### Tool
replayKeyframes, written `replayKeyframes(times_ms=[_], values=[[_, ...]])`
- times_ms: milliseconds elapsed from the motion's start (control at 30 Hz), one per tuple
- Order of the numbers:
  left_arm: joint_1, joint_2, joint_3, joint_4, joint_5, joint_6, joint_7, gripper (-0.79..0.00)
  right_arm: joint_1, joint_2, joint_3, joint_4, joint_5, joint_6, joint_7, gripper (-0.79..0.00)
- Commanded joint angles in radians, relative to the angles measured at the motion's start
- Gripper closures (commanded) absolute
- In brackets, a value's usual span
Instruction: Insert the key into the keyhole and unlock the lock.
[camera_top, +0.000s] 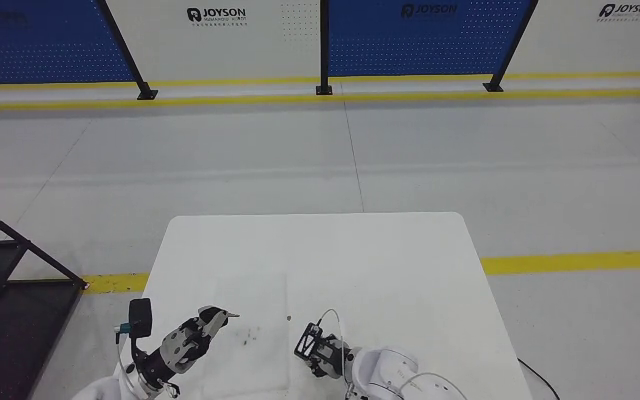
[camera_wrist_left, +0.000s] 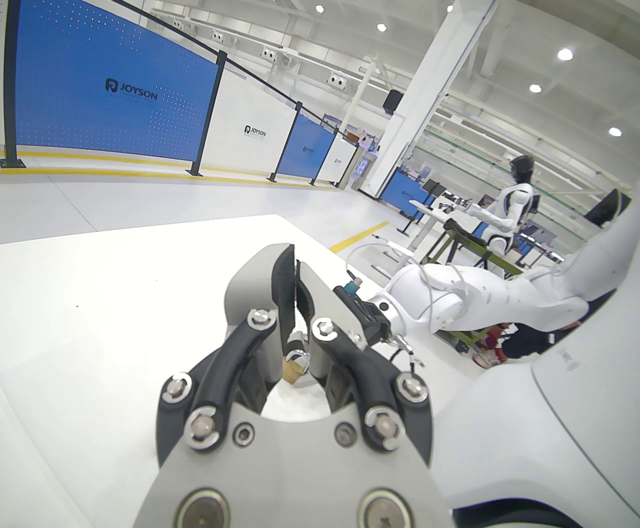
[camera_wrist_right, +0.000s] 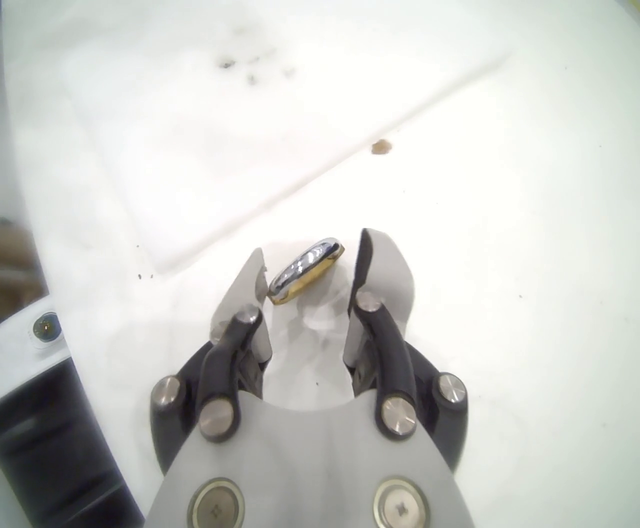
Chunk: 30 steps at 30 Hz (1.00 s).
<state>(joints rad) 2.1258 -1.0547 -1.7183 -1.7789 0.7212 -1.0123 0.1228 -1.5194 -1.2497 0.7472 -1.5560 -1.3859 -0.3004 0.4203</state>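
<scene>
The lock (camera_wrist_right: 305, 267) sits on the surface (camera_wrist_right: 500, 225) between the spread fingers of the right tool (camera_wrist_right: 312, 245), touching one and clear of the other, so that open tool should close squarely on the brass body and leave the keyhole face free. The left tool (camera_wrist_left: 295, 282) is pinched shut on what looks like the key (camera_top: 229, 316), a thin sliver jutting past its tips; I would steady the lock before lining the blade up with the keyhole and pushing.
</scene>
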Motion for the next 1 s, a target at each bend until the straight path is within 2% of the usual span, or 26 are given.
replayKeyframes(times_ms=[0,233,400,567,733,967], values=[[0.000,0.000,0.000,0.000,0.000,0.000,0.000,0.000,0.002,-0.001,-0.002,0.003,0.004,0.002,-0.001,0.000],[0.000,0.000,0.000,0.000,0.000,0.000,0.000,0.000,0.013,0.000,0.014,0.007,0.044,-0.004,-0.034,0.000],[-0.005,-0.001,0.008,-0.002,-0.011,0.007,-0.002,0.000,0.000,0.013,0.097,-0.035,0.140,-0.024,-0.138,0.000],[-0.022,0.000,0.051,0.000,-0.109,0.000,-0.028,0.000,-0.023,0.027,0.205,-0.071,0.361,-0.137,-0.289,0.000],[-0.036,0.004,0.123,-0.012,-0.237,0.000,-0.063,0.000,-0.003,0.023,0.237,-0.053,0.605,-0.255,-0.356,0.000],[-0.056,-0.001,0.187,-0.017,-0.353,0.007,-0.041,0.000,0.027,0.006,0.205,-0.011,0.689,-0.358,-0.514,0.000]])
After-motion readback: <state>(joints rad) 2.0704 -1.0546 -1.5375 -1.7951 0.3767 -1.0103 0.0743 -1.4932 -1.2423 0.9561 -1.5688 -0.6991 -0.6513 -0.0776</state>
